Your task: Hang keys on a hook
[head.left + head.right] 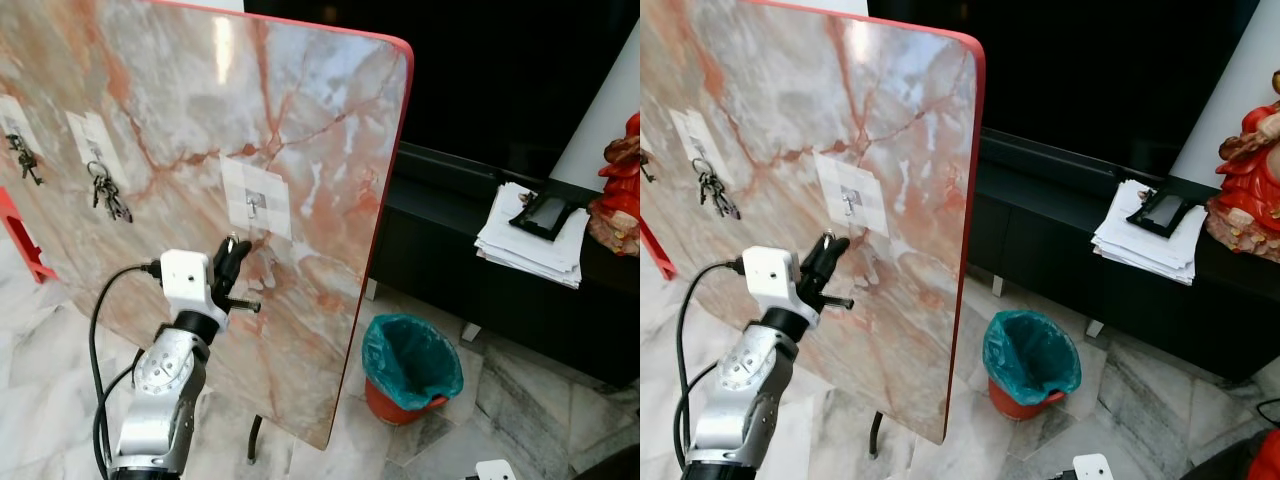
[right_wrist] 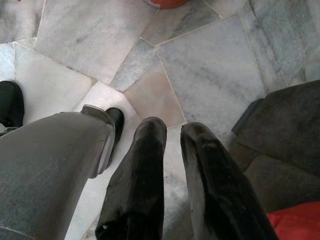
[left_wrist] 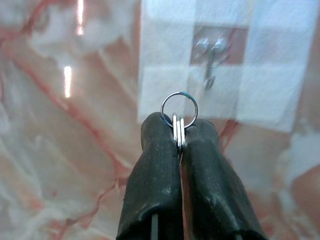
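1. While the left gripper (image 3: pixel 179 131) is raised in front of the upright pink-veined marble board with a red rim (image 1: pixel 330 130), its two black fingers are pressed together on a silver split key ring (image 3: pixel 179 111), and the round loop sticks out past the fingertips.
2. From the left wrist view, the ring sits just short of the small metal hook on a white adhesive square (image 3: pixel 210 75), slightly below it and apart from it; the keys under the ring are hidden between the fingers.
3. From the head views, the gripper tip lies just beneath that same hook (image 1: pixel 255 207), close to the board's face.
4. Further to the robot's left on the board, a bunch of dark keys (image 1: pixel 108 195) hangs from a second hook, and another small dark bunch (image 1: pixel 24 160) hangs from a third near the picture's edge.
5. Pointing down at the pale marble floor tiles (image 2: pixel 210 60), the right gripper (image 2: pixel 172 132) has its fingers slightly parted with nothing between them, beside the robot's grey leg (image 2: pixel 50 160).
6. Right of the board stands a red bin lined with a teal bag (image 1: pixel 410 365).
7. On the low black cabinet (image 1: pixel 450 250) behind it lies a stack of white papers (image 1: pixel 535 240) with a dark object on top, next to a red figurine (image 1: pixel 618 190).
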You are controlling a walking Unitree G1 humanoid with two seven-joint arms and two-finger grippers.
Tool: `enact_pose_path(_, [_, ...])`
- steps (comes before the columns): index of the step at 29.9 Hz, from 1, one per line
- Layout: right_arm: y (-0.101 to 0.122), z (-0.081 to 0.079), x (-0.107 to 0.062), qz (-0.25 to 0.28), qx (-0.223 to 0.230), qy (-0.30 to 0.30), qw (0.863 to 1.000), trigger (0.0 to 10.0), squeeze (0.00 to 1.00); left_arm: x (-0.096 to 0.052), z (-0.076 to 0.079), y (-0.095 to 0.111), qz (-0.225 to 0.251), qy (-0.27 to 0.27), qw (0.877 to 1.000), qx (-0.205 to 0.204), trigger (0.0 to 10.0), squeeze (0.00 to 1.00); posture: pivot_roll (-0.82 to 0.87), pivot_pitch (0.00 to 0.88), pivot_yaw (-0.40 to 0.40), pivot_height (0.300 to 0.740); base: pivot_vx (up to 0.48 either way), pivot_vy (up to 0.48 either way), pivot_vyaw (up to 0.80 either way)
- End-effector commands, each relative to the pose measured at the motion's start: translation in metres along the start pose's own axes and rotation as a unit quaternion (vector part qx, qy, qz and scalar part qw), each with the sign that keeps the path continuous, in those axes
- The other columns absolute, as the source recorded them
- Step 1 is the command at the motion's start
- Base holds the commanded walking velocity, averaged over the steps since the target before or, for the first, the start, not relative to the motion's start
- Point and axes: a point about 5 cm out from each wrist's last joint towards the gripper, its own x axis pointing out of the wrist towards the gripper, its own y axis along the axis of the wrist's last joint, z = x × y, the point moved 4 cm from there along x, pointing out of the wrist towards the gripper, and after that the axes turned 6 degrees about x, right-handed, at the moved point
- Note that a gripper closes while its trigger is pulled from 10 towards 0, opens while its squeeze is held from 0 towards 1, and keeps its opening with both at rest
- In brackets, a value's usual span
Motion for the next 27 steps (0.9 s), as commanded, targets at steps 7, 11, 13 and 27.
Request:
enact_pose_path(7, [0.000,0.003,0.000,-0.002,-0.001,-0.004,1.000,10.0,0.00,0.011,0.011,0.003,-0.026,-0.039,0.999,-0.005,10.0,0.00,0.07,0.000,-0.059,0.715,0.000,0.000,0.00])
enact_pose_path(11, [0.001,0.003,0.000,-0.002,-0.001,-0.003,1.000,10.0,0.00,0.017,0.009,0.008,-0.028,-0.039,0.999,-0.007,10.0,0.00,0.07,0.000,-0.061,0.715,0.000,0.000,0.00])
enact_pose_path(13, [0.001,0.003,0.000,-0.001,-0.001,-0.003,1.000,10.0,0.00,0.018,0.009,0.011,-0.027,-0.039,0.999,-0.009,10.0,0.00,0.07,0.000,-0.060,0.715,0.000,0.000,0.00])
enact_pose_path(27, [0.002,0.002,0.000,-0.002,-0.002,-0.001,1.000,10.0,0.00,0.022,0.012,0.022,-0.020,-0.044,0.999,-0.008,10.0,0.00,0.07,0.000,-0.060,0.715,0.000,0.000,0.00])
